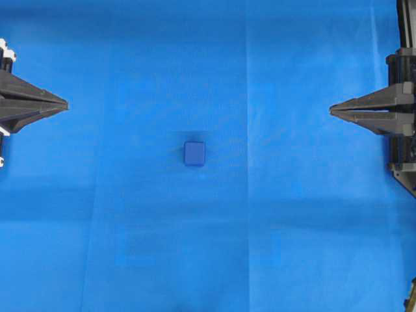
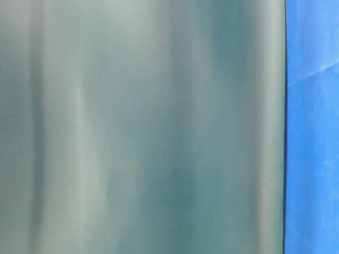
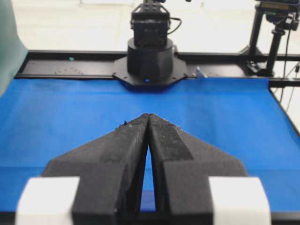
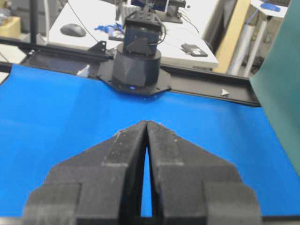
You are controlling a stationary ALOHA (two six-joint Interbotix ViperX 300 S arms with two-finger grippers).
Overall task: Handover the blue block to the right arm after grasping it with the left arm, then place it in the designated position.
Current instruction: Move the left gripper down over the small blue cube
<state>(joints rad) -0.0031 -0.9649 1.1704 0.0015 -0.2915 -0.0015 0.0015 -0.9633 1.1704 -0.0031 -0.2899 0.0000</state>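
Nothing's started yet: both grippers, left (image 1: 65, 104) and right (image 1: 331, 110), sit pinched together and empty, so left needs to spread and reach the blue block (image 1: 194, 153).

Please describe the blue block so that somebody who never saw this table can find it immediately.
A bright blue cloth covers the whole table in the overhead view. Near its middle, between the left pincer and the right pincer, touching neither, lies the blue block. It is the only loose thing there, a small rounded cube darker than the cloth.
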